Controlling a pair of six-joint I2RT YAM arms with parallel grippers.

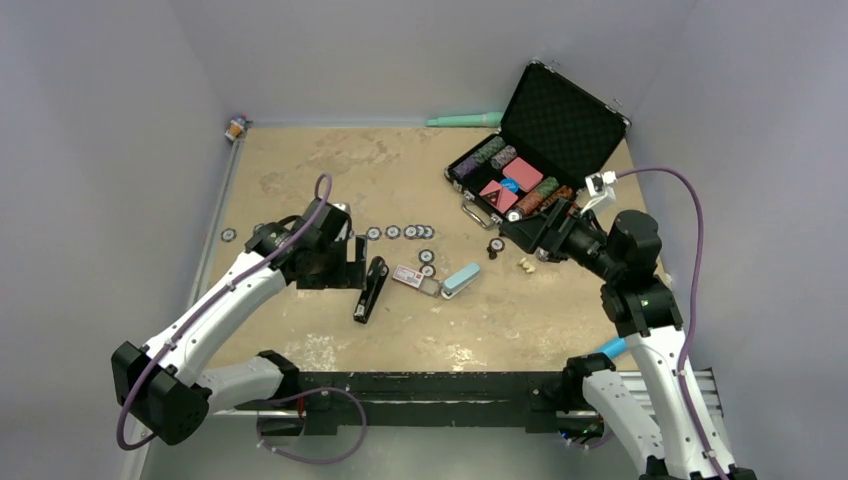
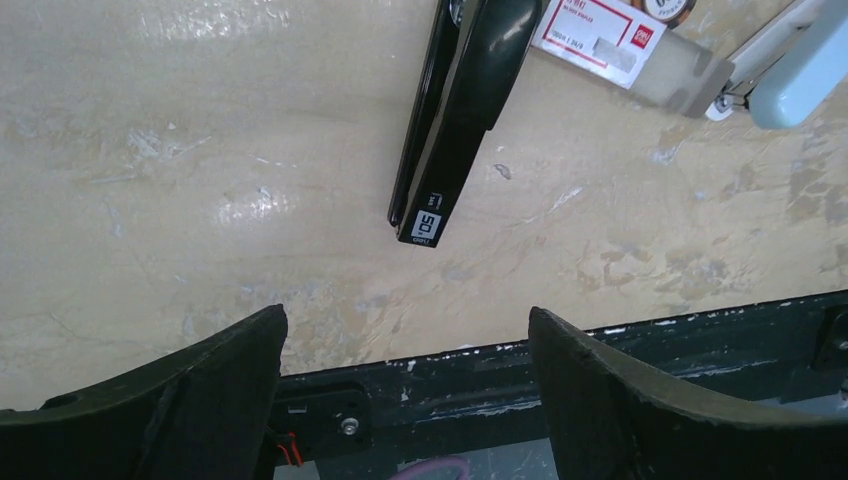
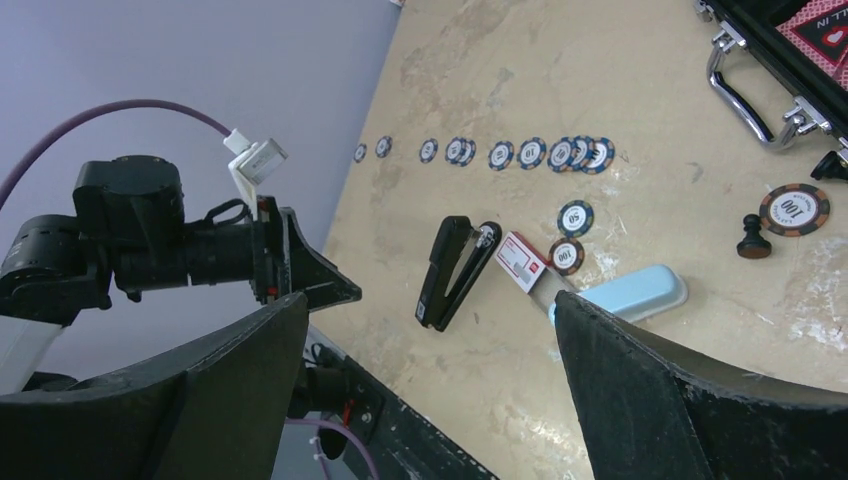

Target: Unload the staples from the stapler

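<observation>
The stapler lies on the counter a little in from its near edge. Its labelled hinge end points toward the arm bases. Its top arm is splayed slightly away from the thinner base at the far end.

The left end effector is just to the left of the stapler. Its fingers stand wide apart and hold nothing, and the stapler's near end shows between and beyond them in the wrist view, not touching either one.

The right end effector is well to the right of the stapler, its jaws also spread wide and empty.

A red-and-white card lies just right of the stapler's far end. A pale blue block lies just past the card on the same side. Two poker chips sit by the card, and a row of chips runs across the counter beyond the stapler's far end.

Farther right of the stapler, past the blue block, stands a small black pawn. Beyond it, at the far right of the counter, is an open black case with chips and red card boxes inside.
</observation>
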